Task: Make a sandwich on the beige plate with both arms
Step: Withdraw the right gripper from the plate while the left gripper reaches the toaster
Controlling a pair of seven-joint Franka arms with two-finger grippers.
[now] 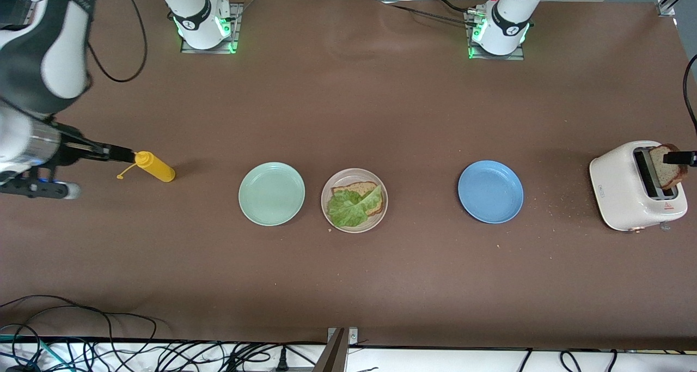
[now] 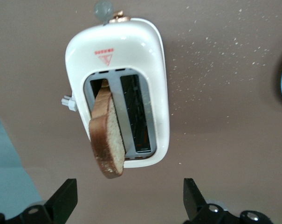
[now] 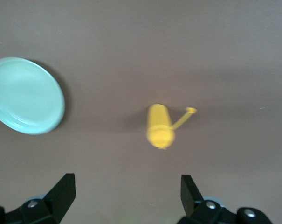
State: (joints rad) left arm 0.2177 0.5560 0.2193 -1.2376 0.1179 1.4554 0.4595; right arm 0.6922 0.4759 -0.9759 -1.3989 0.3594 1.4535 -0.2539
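The left gripper [image 2: 127, 198] hangs over the white toaster [image 2: 120, 86] at the left arm's end of the table, fingers spread wide and holding nothing. Below it a bread slice [image 2: 106, 135] stands tilted out of one slot; the second slot sits beside it. Crumbs dot the brown table [image 1: 348, 105] near the toaster.

The right gripper [image 3: 127, 196] hangs over the yellow squeeze bottle [image 3: 159, 126] at the right arm's end, its fingers also wide apart and holding nothing. The bottle stands upright, its loose cap on a strap beside it.

Well away from both grippers, the beige plate [image 1: 328, 211] sits mid-table with one bread slice and a lettuce leaf [image 1: 351, 206] on it, between the mint-green plate [image 1: 271, 193] and the blue plate [image 1: 490, 191].
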